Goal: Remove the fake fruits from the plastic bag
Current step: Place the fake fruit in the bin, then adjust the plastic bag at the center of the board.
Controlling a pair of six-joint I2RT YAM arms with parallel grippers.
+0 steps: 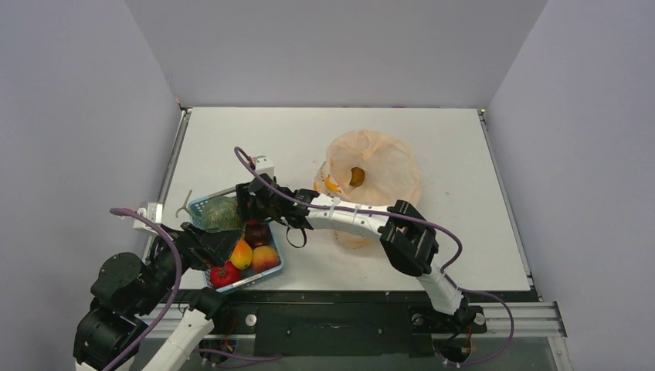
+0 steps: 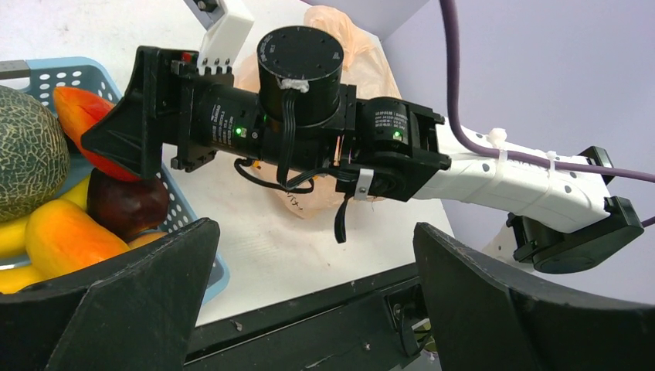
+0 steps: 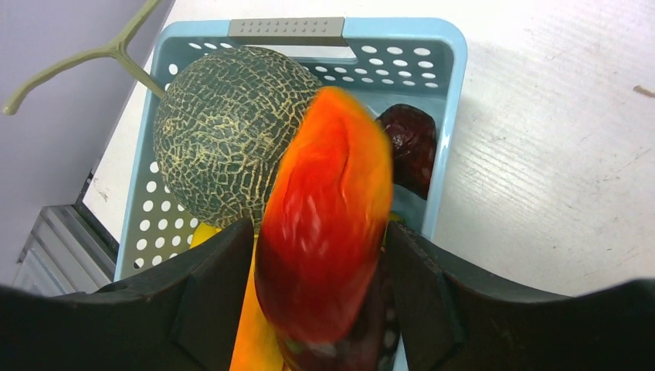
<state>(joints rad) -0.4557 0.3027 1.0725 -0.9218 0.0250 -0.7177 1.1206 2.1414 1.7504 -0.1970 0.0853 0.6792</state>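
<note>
My right gripper (image 1: 251, 202) hangs over the blue mesh basket (image 1: 199, 203). A red-orange pointed fruit (image 3: 328, 216) sits between its jaws, blurred, with thin gaps on both sides; the jaws stand open (image 3: 320, 309). The same fruit shows in the left wrist view (image 2: 81, 116). A dark purple fruit (image 1: 257, 233) and an orange-yellow mango (image 1: 242, 253) lie in the basket. The pale peach plastic bag (image 1: 378, 174) lies at centre right, mouth open, with an orange fruit (image 1: 357, 176) inside. My left gripper (image 1: 197, 247) is open and empty (image 2: 317, 309) beside the basket.
The basket also holds a green melon (image 1: 221, 213), a peach (image 1: 265, 257), a red tomato-like fruit (image 1: 225, 273) and yellow bananas (image 2: 15, 236). The right arm (image 1: 347, 216) stretches across the table in front of the bag. The table's front edge (image 2: 324, 290) is just below my left gripper.
</note>
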